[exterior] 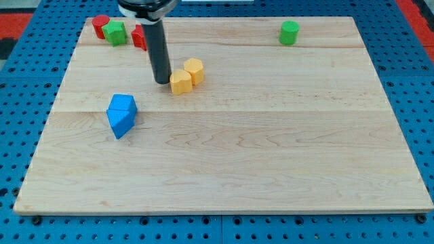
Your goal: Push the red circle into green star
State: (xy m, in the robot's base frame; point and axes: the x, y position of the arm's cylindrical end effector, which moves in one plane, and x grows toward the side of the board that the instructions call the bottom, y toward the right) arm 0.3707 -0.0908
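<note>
The red circle (100,24) sits at the view's top left corner of the wooden board (271,156). The green star (115,32) is right beside it on its right, touching it. My tip (162,81) rests on the board well to the right and below them, just left of a yellow block (180,82). The dark rod rises from the tip to the view's top edge and hides part of another red block (140,36).
A second yellow block (194,70) touches the first on its upper right. Two blue blocks (122,114) sit together at the left middle. A green cylinder (289,32) stands at the top right.
</note>
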